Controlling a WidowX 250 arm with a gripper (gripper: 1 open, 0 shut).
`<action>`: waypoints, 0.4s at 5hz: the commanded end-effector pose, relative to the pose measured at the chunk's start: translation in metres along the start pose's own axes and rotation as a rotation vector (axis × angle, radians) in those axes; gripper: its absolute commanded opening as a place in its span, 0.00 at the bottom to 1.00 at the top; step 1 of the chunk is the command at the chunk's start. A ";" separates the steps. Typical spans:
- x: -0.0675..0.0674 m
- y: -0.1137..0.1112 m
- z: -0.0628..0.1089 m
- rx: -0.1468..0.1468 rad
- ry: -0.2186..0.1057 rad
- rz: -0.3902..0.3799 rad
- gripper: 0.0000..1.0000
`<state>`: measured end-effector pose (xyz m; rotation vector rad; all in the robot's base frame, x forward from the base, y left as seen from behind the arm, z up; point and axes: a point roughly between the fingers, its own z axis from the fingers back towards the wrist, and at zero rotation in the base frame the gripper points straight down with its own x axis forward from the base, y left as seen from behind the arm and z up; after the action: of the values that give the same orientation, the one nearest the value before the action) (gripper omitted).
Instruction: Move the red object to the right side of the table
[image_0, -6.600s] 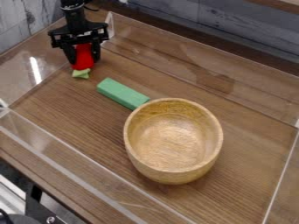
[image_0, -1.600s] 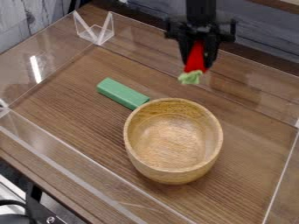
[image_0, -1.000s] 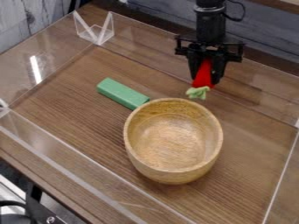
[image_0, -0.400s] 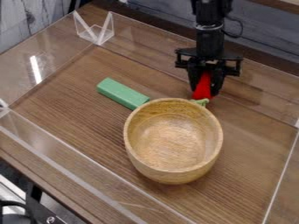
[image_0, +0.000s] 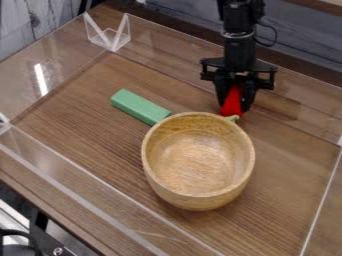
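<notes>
The wooden bowl (image_0: 198, 190) is nearest. Just behind its far rim is the red object (image_0: 233, 101), its green end toward the bowl; if they touch, I cannot tell. The gripper (image_0: 237, 82) is over it, with jaws closed on the red object. The table (image_0: 80, 135) extends to both sides. I judge that the step in hand is the placing, right of the middle. The next move calls for opening the jaws gently, then rising straight. I can read no brand, label or writing.
</notes>
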<state>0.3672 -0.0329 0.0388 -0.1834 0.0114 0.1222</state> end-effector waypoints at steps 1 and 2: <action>0.002 -0.007 0.015 -0.014 -0.044 -0.024 0.00; 0.001 -0.009 0.016 -0.021 -0.049 -0.031 0.00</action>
<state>0.3656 -0.0356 0.0366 -0.1972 0.0145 0.1107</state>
